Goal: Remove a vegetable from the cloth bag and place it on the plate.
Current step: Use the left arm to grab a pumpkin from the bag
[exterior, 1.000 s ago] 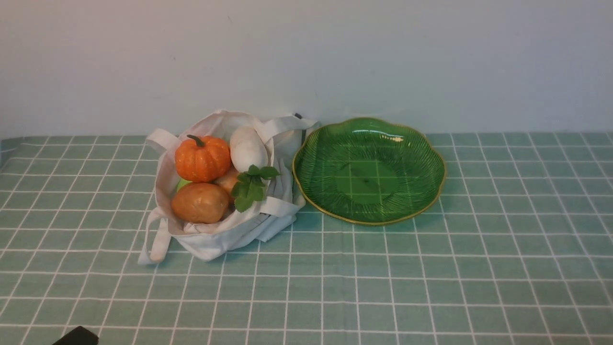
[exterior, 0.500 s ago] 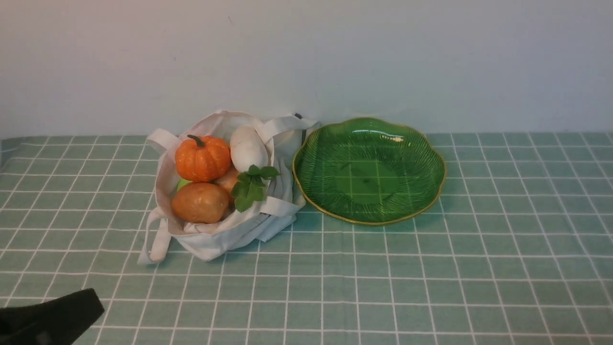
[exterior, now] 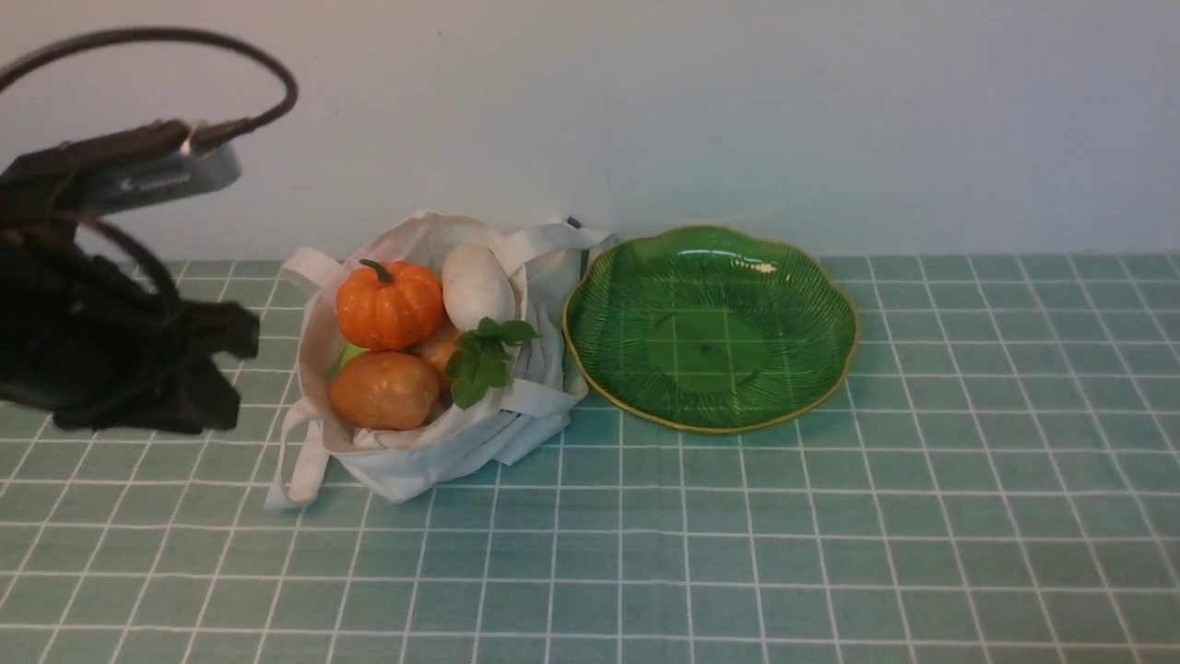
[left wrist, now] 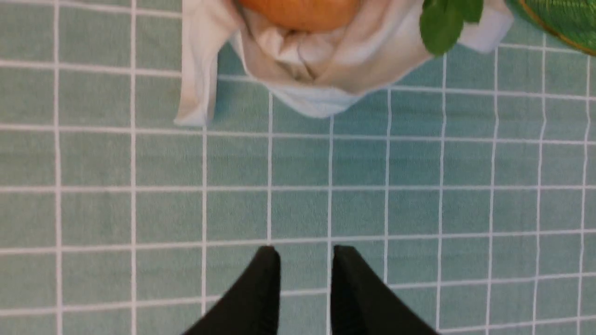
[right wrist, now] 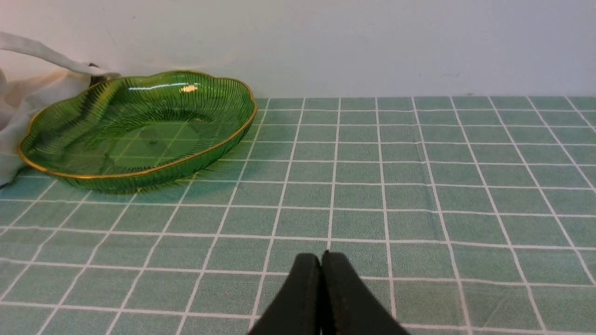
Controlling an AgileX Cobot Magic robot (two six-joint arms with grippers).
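L arm [exterior: 101, 360] has come up since the earlier frame. It was only a dark sliver in the lower-left corner of the front view and now fills the left edge at mid-height, with its cable looping into the upper left. Bag, veg and plate haven't shifted.

Left gripper [left wrist: 303, 260]: the wrist cam shows the fingers parted by a narrow gap, only slightly open, nothing between them, bare tablecloth [exterior: 737, 535] under the tips. In the front view the jaws are a dark blur, so I go by the wrist cam. It's near the cloth bag [exterior: 433, 452] but not over it yet.

Right gripper [right wrist: 321, 260]: tips pressed together, holding nothing, parked over bare cloth. It isn't visible in the front view.

Pumpkin [exterior: 390, 304] sits in the bag mouth, left of centre frame, stem up. The white veg [exterior: 477, 286] touches its right side, the brown potato [exterior: 384, 390] sits just in front, and a leafy sprig [exterior: 484, 355] lies to the right.

Plate [exterior: 793, 314] is centre-right, rim just beside the bag, with nothing on it.

Progress: approach phase only, approx. nil done. Still to do: open wider, get over the pumpkin, grasp, lift clear of the straps, carry right, set it on the plate. Pumpkin's on top and unobstructed, so I judge the pick to be straightforward.
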